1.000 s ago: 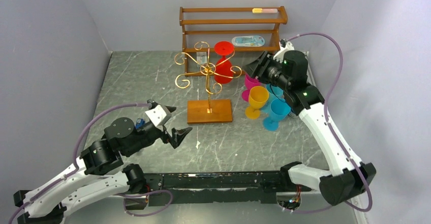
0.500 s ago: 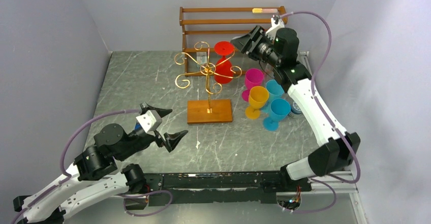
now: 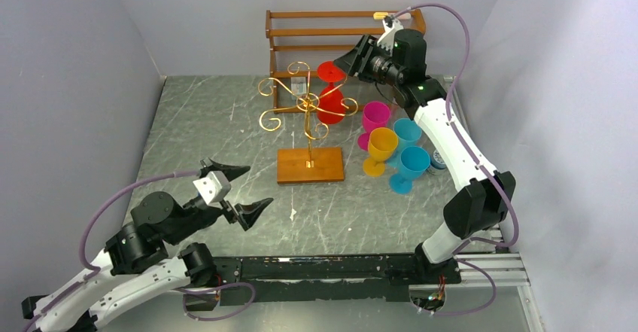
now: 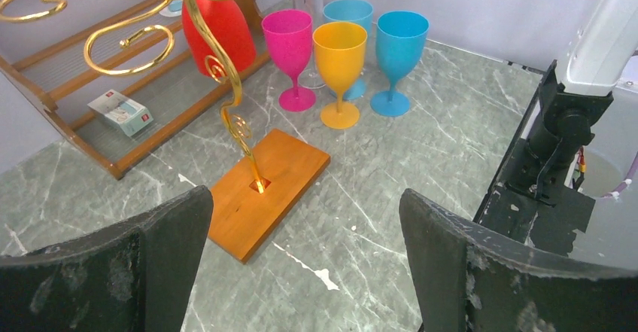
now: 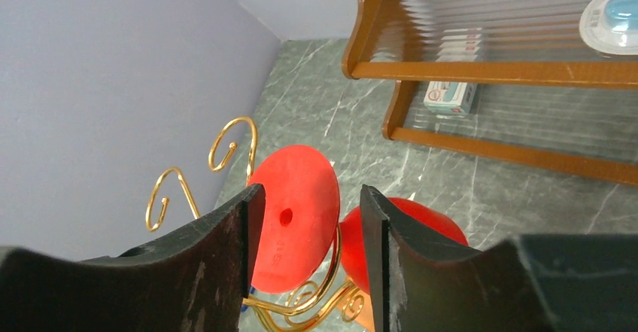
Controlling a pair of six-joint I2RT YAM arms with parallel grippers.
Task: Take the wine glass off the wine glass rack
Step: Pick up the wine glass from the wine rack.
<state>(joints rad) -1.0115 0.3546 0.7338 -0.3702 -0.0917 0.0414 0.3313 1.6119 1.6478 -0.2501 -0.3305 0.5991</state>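
Observation:
A red wine glass (image 3: 329, 105) hangs upside down on the gold wire rack (image 3: 307, 105), its round foot (image 3: 331, 71) on top. The rack stands on a rectangular wooden base (image 3: 310, 165). My right gripper (image 3: 350, 62) is open, level with the foot and just to its right. In the right wrist view the foot (image 5: 297, 211) shows between and beyond the open fingers of the right gripper (image 5: 311, 196), with the bowl (image 5: 421, 223) below. My left gripper (image 3: 237, 191) is open and empty, raised at the near left. In the left wrist view it (image 4: 305, 196) faces the base (image 4: 263, 189).
A pink glass (image 3: 374, 114), a yellow glass (image 3: 381, 144) and two blue glasses (image 3: 410, 162) stand upright right of the rack. A three-tier wooden shelf (image 3: 342, 31) stands at the back wall, right behind my right gripper. A small can (image 3: 437, 160) sits by the blue glasses.
My right arm has risen from over the standing glasses and swung back and left to the red glass's foot. My left arm has drawn back toward the near left.

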